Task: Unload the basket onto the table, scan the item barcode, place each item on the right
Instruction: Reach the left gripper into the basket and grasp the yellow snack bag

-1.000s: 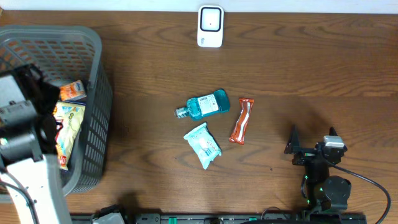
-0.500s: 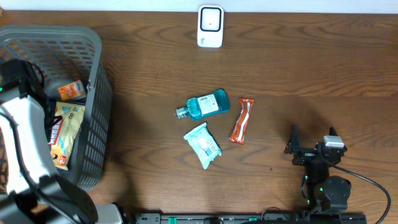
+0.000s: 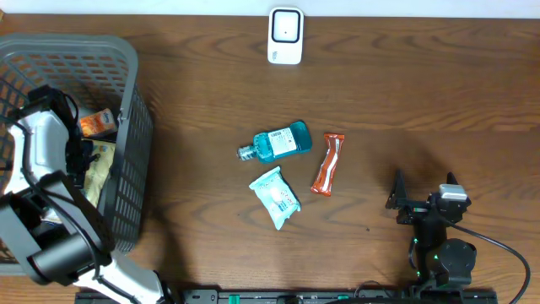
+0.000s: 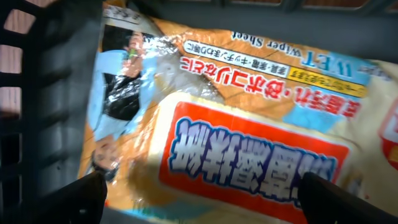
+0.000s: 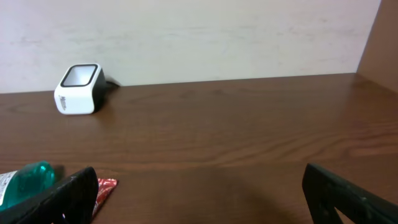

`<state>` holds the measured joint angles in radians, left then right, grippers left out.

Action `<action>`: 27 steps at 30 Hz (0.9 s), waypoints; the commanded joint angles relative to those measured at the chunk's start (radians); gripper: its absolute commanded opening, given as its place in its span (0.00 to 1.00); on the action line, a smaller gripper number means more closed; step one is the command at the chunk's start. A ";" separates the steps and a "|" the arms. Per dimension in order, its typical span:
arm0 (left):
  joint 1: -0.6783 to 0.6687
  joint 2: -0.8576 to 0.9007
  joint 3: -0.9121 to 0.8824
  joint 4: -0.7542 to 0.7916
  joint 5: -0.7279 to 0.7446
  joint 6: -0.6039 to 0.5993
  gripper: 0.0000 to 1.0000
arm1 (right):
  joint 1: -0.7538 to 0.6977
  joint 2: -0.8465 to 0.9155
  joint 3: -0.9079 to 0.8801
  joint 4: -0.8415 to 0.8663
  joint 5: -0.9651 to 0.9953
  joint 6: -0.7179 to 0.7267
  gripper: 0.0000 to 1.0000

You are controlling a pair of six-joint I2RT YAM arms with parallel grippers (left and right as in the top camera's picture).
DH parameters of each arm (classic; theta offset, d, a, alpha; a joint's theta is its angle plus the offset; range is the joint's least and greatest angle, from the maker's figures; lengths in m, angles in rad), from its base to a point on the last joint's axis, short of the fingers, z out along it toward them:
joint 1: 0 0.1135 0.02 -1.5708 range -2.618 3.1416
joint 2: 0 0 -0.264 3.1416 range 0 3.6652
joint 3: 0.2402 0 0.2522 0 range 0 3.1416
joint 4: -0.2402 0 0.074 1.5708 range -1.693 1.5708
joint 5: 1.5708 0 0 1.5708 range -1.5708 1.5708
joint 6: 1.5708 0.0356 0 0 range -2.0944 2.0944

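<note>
Wipes packet and orange packet being contained in grey basket, left end effector and right end effector being seen fully spread, empty.

The left arm bends down into the grey plastic mesh basket; the left gripper hangs low inside it, jaws spread wide. Well apart from the basket, the right arm sits folded, the right gripper level, jaws equally wide.
</note>
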<state>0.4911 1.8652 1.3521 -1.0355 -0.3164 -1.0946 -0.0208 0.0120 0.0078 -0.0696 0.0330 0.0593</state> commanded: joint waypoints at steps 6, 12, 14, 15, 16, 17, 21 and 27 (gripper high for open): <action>0.034 0.163 -0.008 0.002 0.019 0.005 0.98 | 0.009 -0.005 -0.002 -0.002 0.001 -0.005 0.99; 0.039 0.320 -0.039 0.038 0.227 0.090 0.31 | 0.009 -0.005 -0.002 -0.002 0.001 -0.005 0.99; 0.039 0.359 -0.078 0.091 0.292 0.130 0.07 | 0.009 -0.005 -0.002 -0.002 0.001 -0.005 0.99; 0.038 0.372 -0.097 0.104 0.299 0.133 0.07 | 0.009 -0.005 -0.002 -0.002 0.001 -0.005 0.99; 0.038 0.381 -0.117 0.117 0.298 0.133 0.07 | 0.009 -0.005 -0.002 -0.002 0.001 -0.005 0.99; 0.038 0.382 -0.132 0.127 0.298 0.133 0.07 | 0.009 -0.005 -0.002 -0.002 0.001 -0.005 0.99; 0.038 0.349 -0.143 0.121 0.298 0.166 0.07 | 0.009 -0.005 -0.002 -0.002 0.001 -0.005 0.99; 0.038 0.156 -0.119 0.121 0.298 0.249 0.07 | 0.009 -0.005 -0.002 -0.002 0.001 -0.005 0.99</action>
<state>0.5205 1.9518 1.3426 -0.9337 -0.2790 -0.9257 -0.0208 0.0120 0.0078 -0.0696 0.0334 0.0593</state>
